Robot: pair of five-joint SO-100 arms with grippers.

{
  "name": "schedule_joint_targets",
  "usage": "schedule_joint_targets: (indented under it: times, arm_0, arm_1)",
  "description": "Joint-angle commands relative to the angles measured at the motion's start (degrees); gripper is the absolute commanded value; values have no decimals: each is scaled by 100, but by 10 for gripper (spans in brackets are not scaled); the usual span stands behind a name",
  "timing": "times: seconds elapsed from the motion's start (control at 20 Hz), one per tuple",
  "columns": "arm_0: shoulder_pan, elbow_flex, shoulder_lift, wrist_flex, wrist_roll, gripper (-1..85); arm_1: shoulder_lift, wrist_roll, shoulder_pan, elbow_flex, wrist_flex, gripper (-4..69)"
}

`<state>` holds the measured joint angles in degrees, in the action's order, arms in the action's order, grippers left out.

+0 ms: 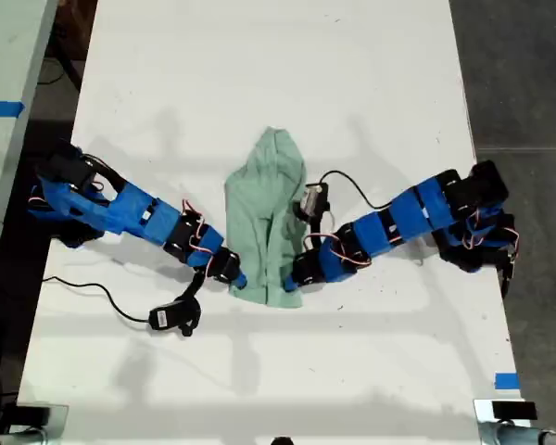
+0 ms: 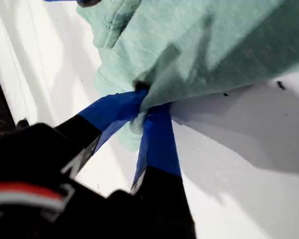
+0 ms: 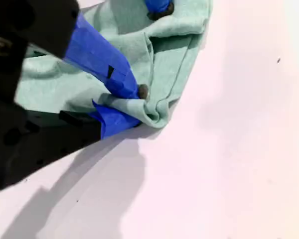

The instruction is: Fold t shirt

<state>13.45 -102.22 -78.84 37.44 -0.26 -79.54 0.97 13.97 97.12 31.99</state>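
two blue arms reach in from the exterior view's left and right edges across the white table, meeting at the frame's centre, where the t shirt lies bunched into a narrow strip, apparently gathered lengthwise for a fold. each arm takes one lower corner of the cloth, probably so the hem can be lifted evenly. which arm is first i cannot tell from the wrist views. my first gripper has its blue jaws pinched tight on a puckered edge of fabric. my second gripper is likewise closed on a rolled corner, one jaw above the cloth and one beneath.
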Motion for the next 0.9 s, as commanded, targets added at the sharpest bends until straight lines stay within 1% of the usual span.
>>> schedule_joint_targets:
  times: [0.0,0.1,0.2,0.25,0.35,0.45,0.5,0.55,0.6,0.65,0.7,0.75,0.8,0.85]
  arm_0:
    - [387,659,-79,563,-343,-1]
    - [352,870,-519,896,-466,-1]
    - [62,879,-1239,1178,-343,-1]
    - [-185,879,-1556,1433,-343,-1]
    - [-870,870,-2039,1758,-114,-1]
    - [-1696,879,-2338,1995,132,-1]
    - [-2127,879,-2408,2057,211,-1]
    - [-2514,870,-2417,2074,229,-1]
    - [-2865,861,-2364,2004,255,18]
    - [-3190,861,-2259,1942,272,87]
    - [-3472,870,-2162,1916,272,132]
    - [-3691,870,-2092,1898,264,164]
    - [-3876,879,-2048,1890,281,180]
    - [-4025,879,-2030,1898,325,192]
  arm_1:
    - [-114,114,343,-940,773,5]
    - [-360,-97,290,-1556,1318,5]
    - [-940,-448,-18,-1600,1345,5]
    - [-1389,-554,-246,-1397,1389,5]
    - [-2461,-668,-896,-703,1459,6]
    - [-3612,-765,-1670,352,1160,9]
    - [-4192,-826,-2092,958,905,19]
    - [-4764,-844,-2522,1626,580,20]
    - [-5370,-940,-2944,2329,149,20]
    - [-5827,-1020,-3331,2856,-79,88]
    - [-6029,-1187,-3656,3032,26,130]
    - [-6047,-1371,-3885,2997,325,187]
    - [-6003,-1582,-4025,2979,396,226]
    - [-5933,-1705,-4122,2962,448,245]
